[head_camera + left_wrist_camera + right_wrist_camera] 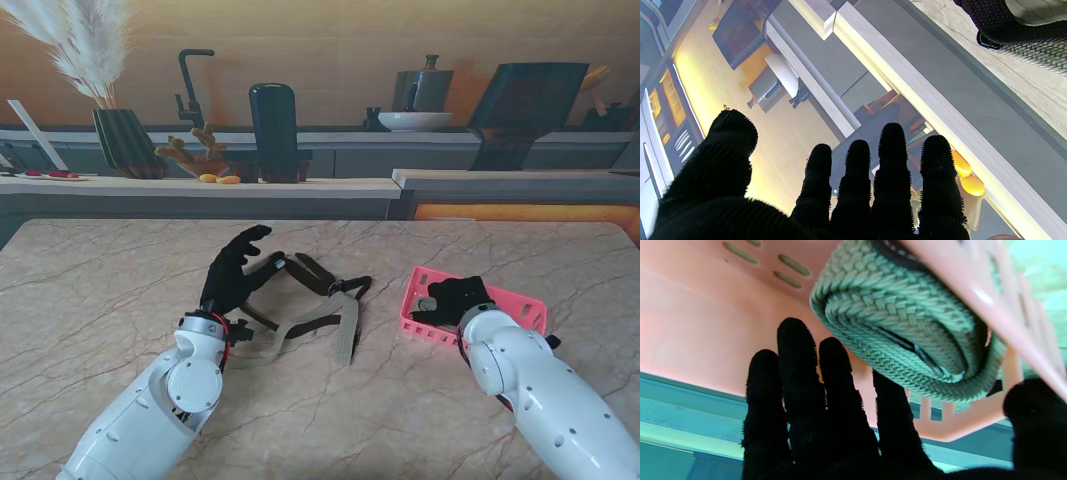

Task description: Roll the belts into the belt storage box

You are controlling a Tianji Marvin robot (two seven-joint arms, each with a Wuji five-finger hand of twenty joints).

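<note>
Glossy white rounded arm shells, small dark screw holes; black knit gloves cover left robot hand (232,272) and right robot hand (458,297); red wiring at left wrist.

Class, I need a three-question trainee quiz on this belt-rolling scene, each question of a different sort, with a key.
1. True or false: a rolled belt already lies in the pink box.
2. Which hand is over the box: A left hand, B right hand?
3. Fill in: the loose belts lie on the table, to the box's ____.

Key: 1 true; 2 B; 3 left.
</note>
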